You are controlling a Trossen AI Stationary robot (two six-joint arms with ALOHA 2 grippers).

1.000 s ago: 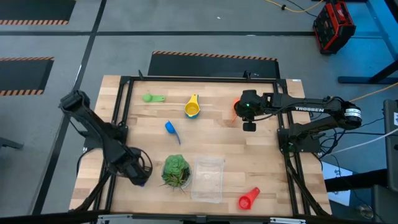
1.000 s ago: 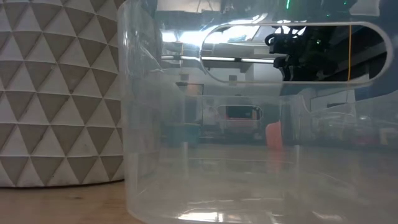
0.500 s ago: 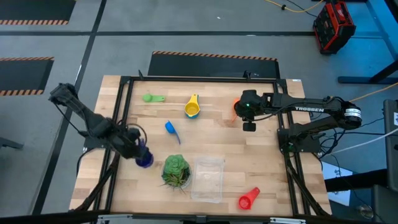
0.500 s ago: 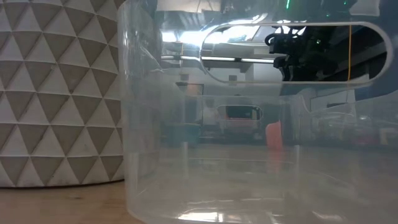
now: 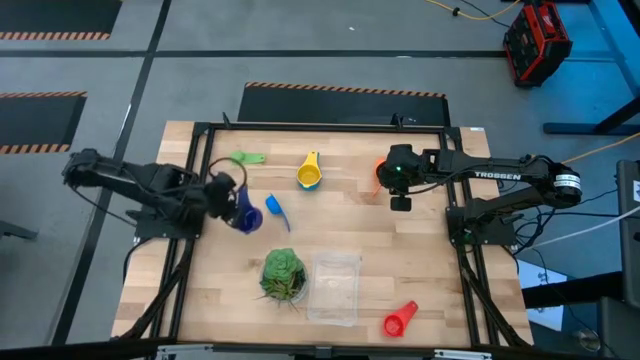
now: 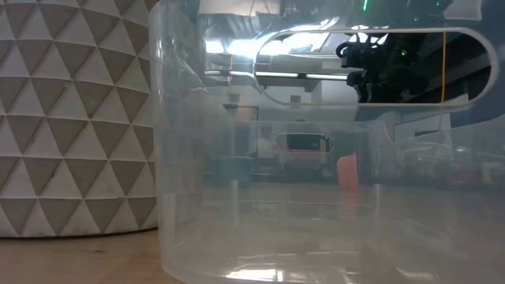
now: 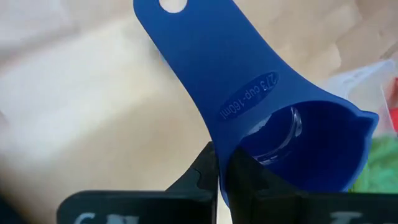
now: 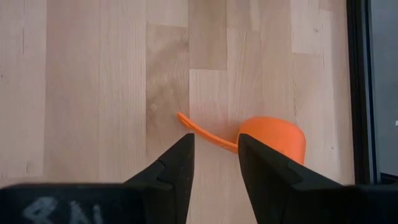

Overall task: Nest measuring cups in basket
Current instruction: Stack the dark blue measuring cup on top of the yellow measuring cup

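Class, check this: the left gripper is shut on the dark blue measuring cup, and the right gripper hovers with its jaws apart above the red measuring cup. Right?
Not quite. The right gripper hovers over the orange measuring cup, not the red one, which lies near the basket; the right wrist view shows it. The left gripper is indeed shut on the dark blue measuring cup.

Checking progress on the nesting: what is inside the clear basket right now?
Nothing visible inside the basket: wood shows through its clear floor in the high view. The dark blue cup is in the left end effector.

The left end effector (image 5: 236, 203) is pinched shut, arm reaching sideways. The right end effector (image 5: 399, 203) hangs partly open, pointing down.
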